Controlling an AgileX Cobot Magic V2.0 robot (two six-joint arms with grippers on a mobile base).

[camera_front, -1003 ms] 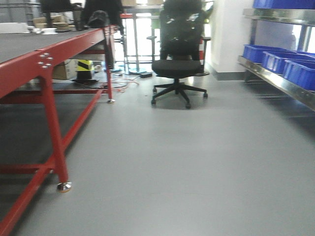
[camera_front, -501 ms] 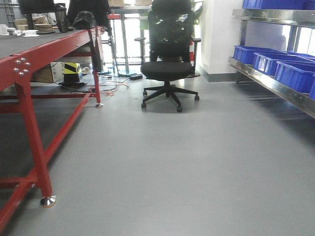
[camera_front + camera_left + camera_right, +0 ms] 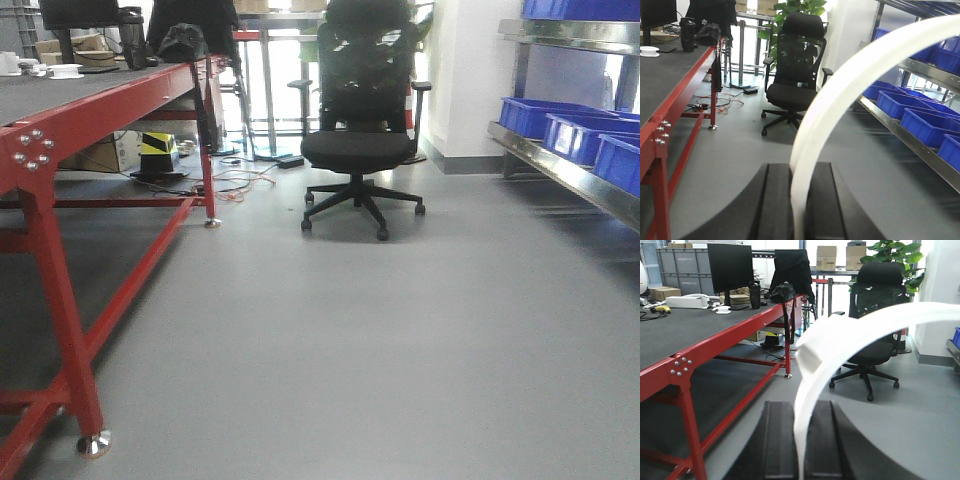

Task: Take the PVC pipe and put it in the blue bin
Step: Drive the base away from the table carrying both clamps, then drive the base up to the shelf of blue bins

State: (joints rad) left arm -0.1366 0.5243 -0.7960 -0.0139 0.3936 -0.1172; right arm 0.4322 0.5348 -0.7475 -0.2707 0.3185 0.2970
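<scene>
The PVC pipe (image 3: 809, 125) is off the ground, white and bowed. In the left wrist view it rises from between the dark fingers (image 3: 776, 205) of the left claw (image 3: 800, 212) and sweeps up to the right edge of the frame. The right wrist view shows white pipe (image 3: 850, 332) in a similar arc, with a stepped collar near its bend, climbing out of the right claw (image 3: 801, 445). Both claws are pinching pipe, though whether it is one length or two cannot be told. The blue bins (image 3: 925, 127) sit in a row on a steel shelf (image 3: 560, 175) off to the right, well apart from the pipe. A red-framed worktop (image 3: 60, 95) stands to the left, and a black office chair (image 3: 358, 140) stands further back on the grey floor (image 3: 400, 340), between worktop and shelf.
</scene>
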